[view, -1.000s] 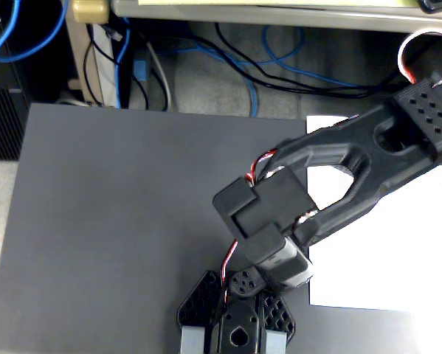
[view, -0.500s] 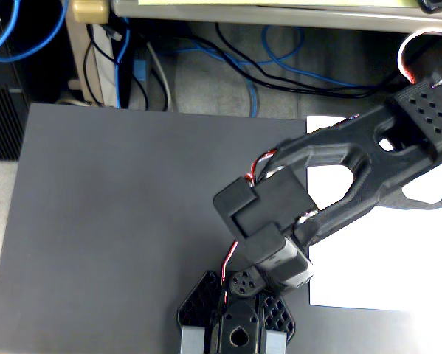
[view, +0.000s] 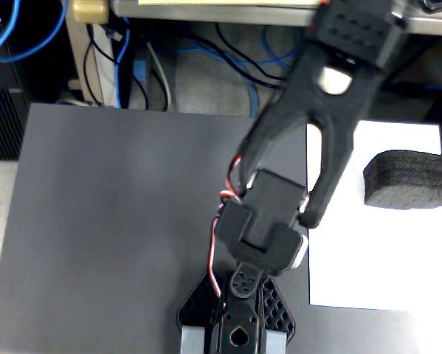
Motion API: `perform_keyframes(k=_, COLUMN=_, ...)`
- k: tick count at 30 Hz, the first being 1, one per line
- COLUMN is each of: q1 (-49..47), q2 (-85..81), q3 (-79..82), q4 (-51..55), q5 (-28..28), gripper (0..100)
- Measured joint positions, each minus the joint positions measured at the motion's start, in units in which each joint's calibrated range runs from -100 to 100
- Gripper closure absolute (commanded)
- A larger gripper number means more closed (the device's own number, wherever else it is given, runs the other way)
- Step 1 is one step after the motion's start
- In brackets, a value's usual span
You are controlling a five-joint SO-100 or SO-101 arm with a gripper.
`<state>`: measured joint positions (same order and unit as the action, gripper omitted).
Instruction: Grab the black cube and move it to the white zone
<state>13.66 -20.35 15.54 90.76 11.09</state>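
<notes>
Fixed view from above. We see the black cube [view: 406, 180] lying on the white zone [view: 375, 251], near that sheet's upper right corner, its long axis running left to right and its right end cut by the picture edge. Most of the white zone below the cube is bare. The dark grey mat [view: 117, 228] to the zone's left is open. We cannot tell whether the gripper [view: 239, 328] is clenched or released.
</notes>
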Motion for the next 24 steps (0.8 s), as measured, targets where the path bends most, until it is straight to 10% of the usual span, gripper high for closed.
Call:
perform_keyframes(k=17, q1=-13.8, q2=-0.2, q3=29.4, q4=-24.6, q5=-6.8, gripper=57)
perform_keyframes(k=21, q1=-13.9, q2=-2.6, q3=30.6, q4=-24.6, q5=-6.8, gripper=95)
perform_keyframes(k=24, q1=-14.0, q2=-16.2, q3=36.5, q4=-24.6, q5=-6.8, gripper=96)
